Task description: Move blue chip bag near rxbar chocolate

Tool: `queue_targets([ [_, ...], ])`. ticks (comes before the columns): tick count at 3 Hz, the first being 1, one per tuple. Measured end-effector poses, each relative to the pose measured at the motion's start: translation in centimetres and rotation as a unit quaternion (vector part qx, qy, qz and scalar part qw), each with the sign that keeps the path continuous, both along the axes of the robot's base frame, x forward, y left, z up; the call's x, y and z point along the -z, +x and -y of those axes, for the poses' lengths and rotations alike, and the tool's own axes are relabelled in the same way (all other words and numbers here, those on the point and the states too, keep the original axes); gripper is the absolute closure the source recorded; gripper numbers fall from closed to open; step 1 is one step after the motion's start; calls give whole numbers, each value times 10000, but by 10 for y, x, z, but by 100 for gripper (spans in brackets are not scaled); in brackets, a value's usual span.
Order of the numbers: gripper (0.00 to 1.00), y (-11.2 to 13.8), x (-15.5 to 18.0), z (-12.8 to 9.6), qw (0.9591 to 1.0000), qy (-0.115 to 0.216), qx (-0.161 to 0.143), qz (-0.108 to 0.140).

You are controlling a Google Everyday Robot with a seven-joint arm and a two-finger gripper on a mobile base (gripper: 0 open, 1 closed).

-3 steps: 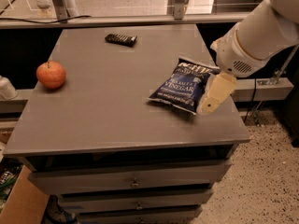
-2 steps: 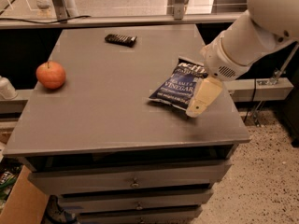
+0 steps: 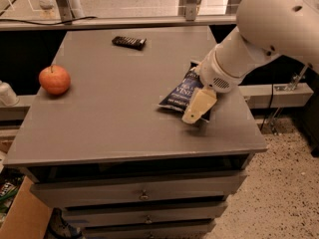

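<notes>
The blue chip bag (image 3: 179, 93) lies on the right part of the grey tabletop (image 3: 124, 108), dark navy with white lettering. My gripper (image 3: 198, 108) hangs low over the bag's right end and covers part of it. The white arm reaches in from the upper right. The rxbar chocolate (image 3: 129, 42) is a small flat dark bar at the far middle of the table, well apart from the bag.
An orange-red apple (image 3: 55, 79) sits near the table's left edge. Drawers (image 3: 143, 195) are below the tabletop. A rail with metal posts (image 3: 124, 21) runs behind the table. A cardboard box (image 3: 20, 218) stands on the floor at lower left.
My arm and gripper have moved left, further over the bag's right end. The bag, bar and apple have stayed in place.
</notes>
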State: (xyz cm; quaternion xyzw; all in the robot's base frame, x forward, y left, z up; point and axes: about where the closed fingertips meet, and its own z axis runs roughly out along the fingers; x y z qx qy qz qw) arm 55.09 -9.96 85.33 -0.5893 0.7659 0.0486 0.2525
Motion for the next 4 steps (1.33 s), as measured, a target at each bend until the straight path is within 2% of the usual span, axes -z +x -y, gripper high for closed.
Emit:
queue_targets([
  [1,41,1,12,-8,10000,37,-52,-61],
  [3,88,0,17,-8,9999,56,-51,-70],
  [4,100,0,12,-8,9999,57,-50,-67],
])
